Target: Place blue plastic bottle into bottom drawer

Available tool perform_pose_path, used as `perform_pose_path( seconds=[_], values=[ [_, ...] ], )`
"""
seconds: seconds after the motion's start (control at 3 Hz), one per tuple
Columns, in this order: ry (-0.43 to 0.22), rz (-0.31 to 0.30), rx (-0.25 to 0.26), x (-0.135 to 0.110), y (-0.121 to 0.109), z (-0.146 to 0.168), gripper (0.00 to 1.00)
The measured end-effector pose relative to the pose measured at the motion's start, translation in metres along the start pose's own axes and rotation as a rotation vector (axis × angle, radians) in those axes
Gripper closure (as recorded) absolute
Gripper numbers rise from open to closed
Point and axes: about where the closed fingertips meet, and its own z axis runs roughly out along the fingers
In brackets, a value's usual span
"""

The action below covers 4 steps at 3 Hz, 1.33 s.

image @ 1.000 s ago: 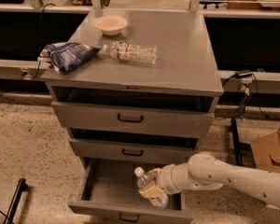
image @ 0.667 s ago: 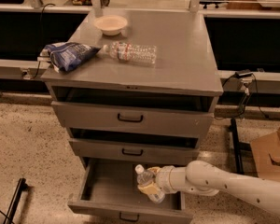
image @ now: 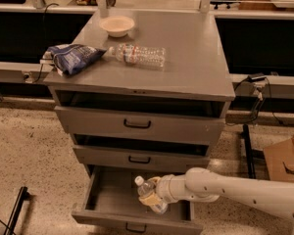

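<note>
The blue plastic bottle (image: 148,192), small and clear with a white cap, is held tilted inside the open bottom drawer (image: 105,214), cap toward the upper left. My gripper (image: 152,196) reaches in from the right on a white arm and is shut on the bottle, low over the drawer's floor at its right half. The bottle's label is mostly hidden by the fingers. The drawer is pulled out, with a small dark handle on its front.
Two shallower grey drawers (image: 137,125) sit above, slightly ajar. On the cabinet top lie a clear ribbed bottle with a red label (image: 137,56), a blue chip bag (image: 71,58) and a white bowl (image: 117,25). A cardboard box (image: 286,158) stands at right.
My arm has moved left and deeper over the bottom drawer, carrying the bottle slightly lower into it.
</note>
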Motion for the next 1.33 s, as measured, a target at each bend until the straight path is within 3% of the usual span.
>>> perform_pose_path(
  seconds=[0.33, 0.67, 1.0, 1.33],
  values=[
    [-0.029, -0.109, -0.036, -0.003, -0.007, 0.064, 1.0],
    [-0.034, -0.167, -0.084, 0.013, -0.007, 0.121, 1.0],
    [0.017, -0.199, -0.13, 0.036, -0.008, 0.164, 1.0],
    [0.132, -0.231, -0.138, 0.053, -0.009, 0.187, 1.0]
  ],
)
